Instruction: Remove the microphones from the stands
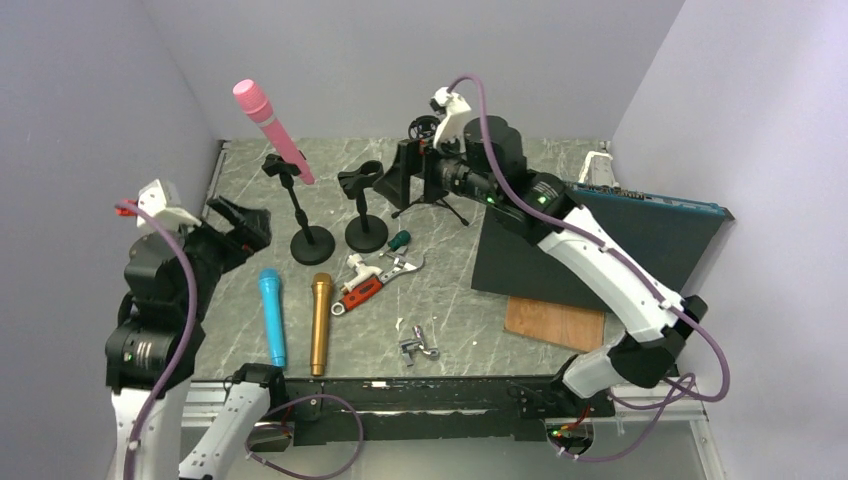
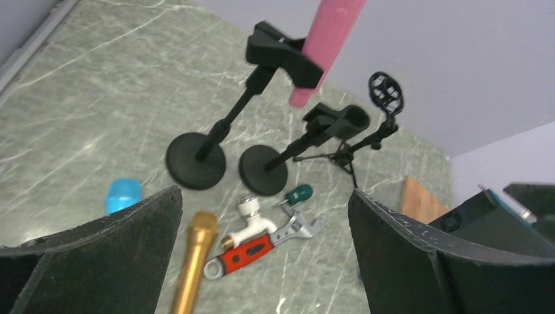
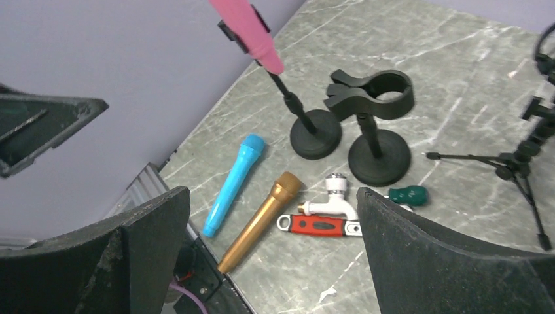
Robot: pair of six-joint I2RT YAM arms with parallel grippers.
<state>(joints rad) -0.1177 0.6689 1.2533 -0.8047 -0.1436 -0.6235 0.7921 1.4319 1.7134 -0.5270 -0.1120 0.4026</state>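
A pink microphone sits tilted in the clip of a black round-base stand at the back left of the table. It also shows in the left wrist view and the right wrist view. My left gripper is open and empty, left of the stand and apart from it, with the stand ahead of it. My right gripper is open and empty, hovering to the right of the stands. A second stand beside the first has an empty clip.
A blue microphone and a gold microphone lie at the front. A red-handled wrench, white tap, green screwdriver and small metal part lie mid-table. A tripod, dark box and wooden board stand right.
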